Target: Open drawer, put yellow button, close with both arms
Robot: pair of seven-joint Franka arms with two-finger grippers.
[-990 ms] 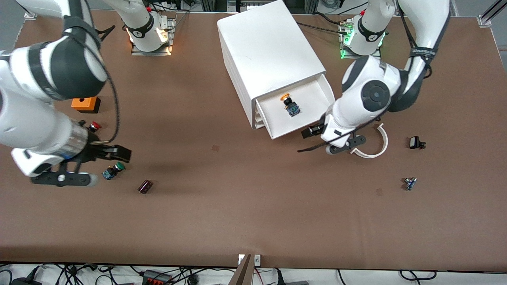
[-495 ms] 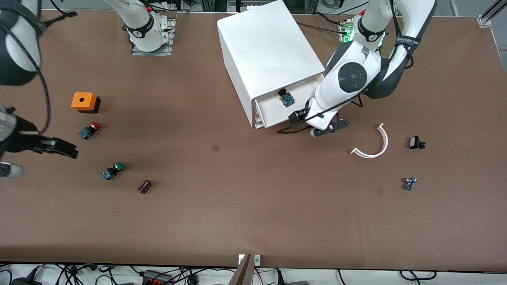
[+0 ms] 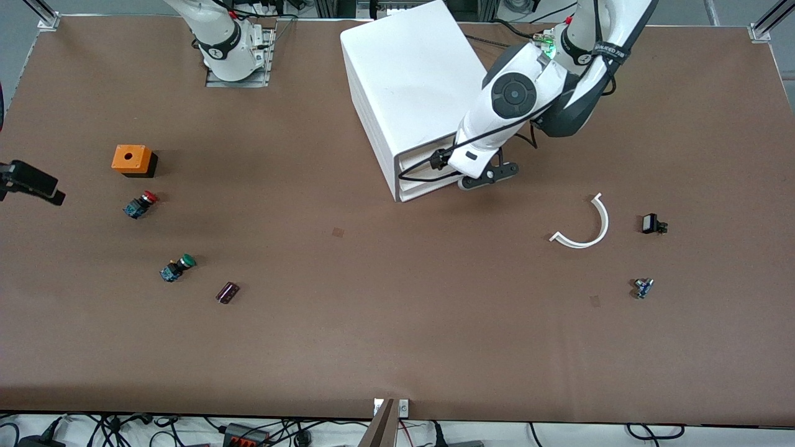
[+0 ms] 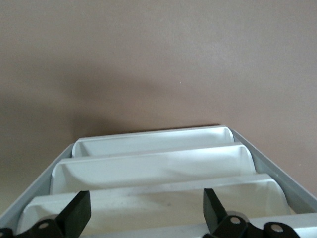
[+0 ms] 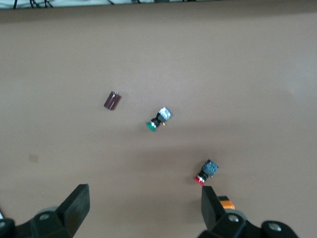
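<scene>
The white cabinet [image 3: 422, 81] stands at the robots' side of the table. Its uppermost drawer [image 3: 425, 159] sits pushed in, level with the three lower ones. The yellow button is hidden. The left arm's hand [image 3: 473, 162] is against the cabinet's front. In the left wrist view my left gripper [image 4: 146, 218] is open and empty, its fingers [image 4: 78, 214] astride the stacked drawer fronts [image 4: 148, 168]. My right gripper [image 5: 143, 208] is open and empty over bare table. Only a black part of it [image 3: 30, 180] shows at the front view's edge.
At the right arm's end lie an orange box [image 3: 132, 159], a red-capped button [image 3: 140, 203], a green-capped button [image 3: 177, 267] and a dark brown part [image 3: 227, 292]. At the left arm's end lie a white curved strip [image 3: 587, 223] and two small dark parts [image 3: 652, 224] [image 3: 643, 287].
The left gripper has pushed the uppermost drawer from open to fully in, taking the yellow button out of sight. The right arm has drawn back toward its end of the table, mostly out of view.
</scene>
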